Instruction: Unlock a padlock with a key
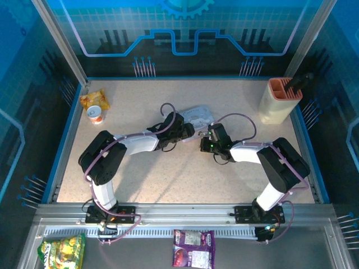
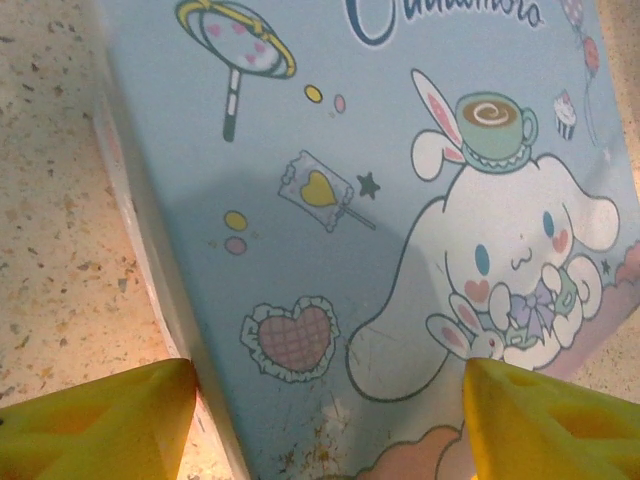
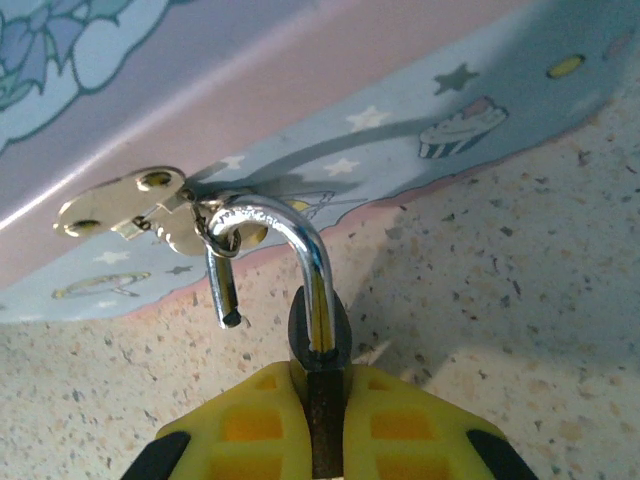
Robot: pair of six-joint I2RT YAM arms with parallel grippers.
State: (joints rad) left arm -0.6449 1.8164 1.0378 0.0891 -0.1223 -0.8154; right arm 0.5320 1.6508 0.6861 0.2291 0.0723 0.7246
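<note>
Two grippers sat close together in the middle of the table (image 1: 168,174). The left gripper (image 2: 320,430) had its yellow fingers (image 2: 95,420) spread wide, one at the left edge of the blue bunny tin (image 2: 330,200) and one over its picture side. At about three o'clock from it, the right gripper (image 3: 320,420) was pinching the dark body of the padlock (image 3: 318,300); the silver loop stood up toward twelve o'clock, bent over to ten o'clock and hung through the tin's shiny clasp (image 3: 120,205), its short end loose outside the body.
</note>
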